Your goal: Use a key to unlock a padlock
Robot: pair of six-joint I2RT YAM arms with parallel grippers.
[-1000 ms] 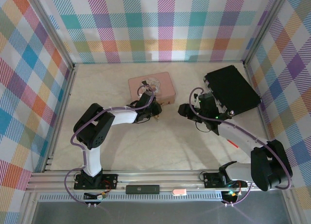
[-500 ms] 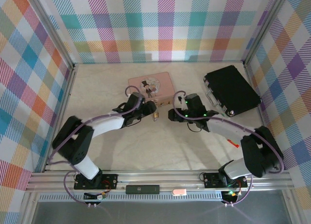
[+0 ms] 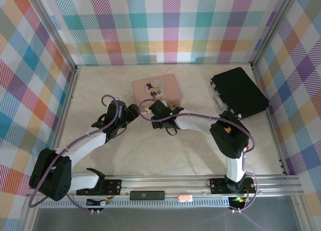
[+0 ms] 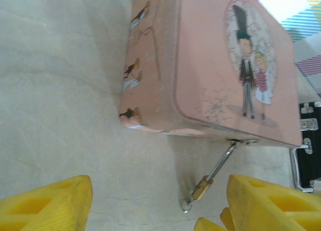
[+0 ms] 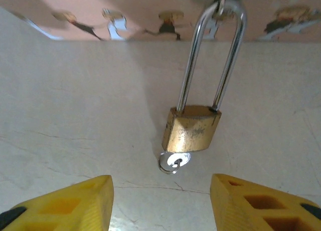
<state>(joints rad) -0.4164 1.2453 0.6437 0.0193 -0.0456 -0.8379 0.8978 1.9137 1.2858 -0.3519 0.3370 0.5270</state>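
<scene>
Padlock point(image 5: 192, 128) sits untouched before the spread, empty right pincer point(image 5: 160, 191); left pincer point(image 4: 160, 191) likewise spread, empty.

You can see padlock point(image 5: 191, 128) shackle top: just inside right wrist view's edge. Key point(image 5: 174, 162) blade buried in keyway. Black case point(image 4: 313, 163) cropped at right.

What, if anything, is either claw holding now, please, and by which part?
Nothing: the left claw and right claw are both open, clear of the padlock.

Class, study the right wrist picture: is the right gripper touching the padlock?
Apart. The right wrist view shows bare table separating the padlock from the right gripper, whose open jaws sit below it on either side.
</scene>
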